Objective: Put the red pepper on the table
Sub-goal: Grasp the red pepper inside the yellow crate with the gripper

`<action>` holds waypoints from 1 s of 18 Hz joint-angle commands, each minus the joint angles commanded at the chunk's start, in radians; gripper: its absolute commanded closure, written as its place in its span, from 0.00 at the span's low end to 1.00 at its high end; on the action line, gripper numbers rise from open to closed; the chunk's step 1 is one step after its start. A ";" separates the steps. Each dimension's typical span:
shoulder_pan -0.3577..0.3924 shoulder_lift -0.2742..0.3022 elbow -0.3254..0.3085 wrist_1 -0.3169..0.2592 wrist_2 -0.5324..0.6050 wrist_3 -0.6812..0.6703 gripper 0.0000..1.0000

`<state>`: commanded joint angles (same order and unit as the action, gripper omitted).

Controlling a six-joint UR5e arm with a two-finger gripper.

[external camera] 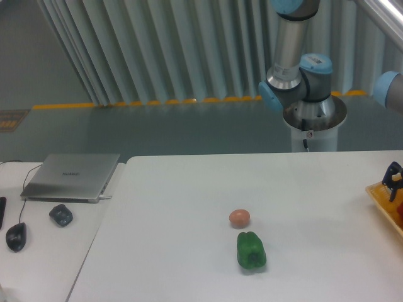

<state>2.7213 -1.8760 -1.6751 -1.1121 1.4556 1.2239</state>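
Only the dark fingertips of my gripper (pixel 394 178) show, at the far right edge of the view, just above the far end of a yellow tray (pixel 381 200). The frame cuts off most of the gripper, so its jaws cannot be read. The red pepper is partly in view in the tray, at the right edge. The white table (pixel 189 207) fills the lower part of the view.
A green pepper (pixel 251 250) lies mid-table with a small pinkish-orange ball (pixel 239 218) just behind it. On the adjoining desk at left are a closed laptop (pixel 72 176) and two mice (pixel 61 215). The robot base (pixel 313 119) stands behind the table.
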 joint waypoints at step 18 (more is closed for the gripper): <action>0.015 -0.023 -0.021 -0.017 0.039 0.075 0.00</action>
<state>2.7366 -1.8990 -1.6966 -1.1290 1.4941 1.2993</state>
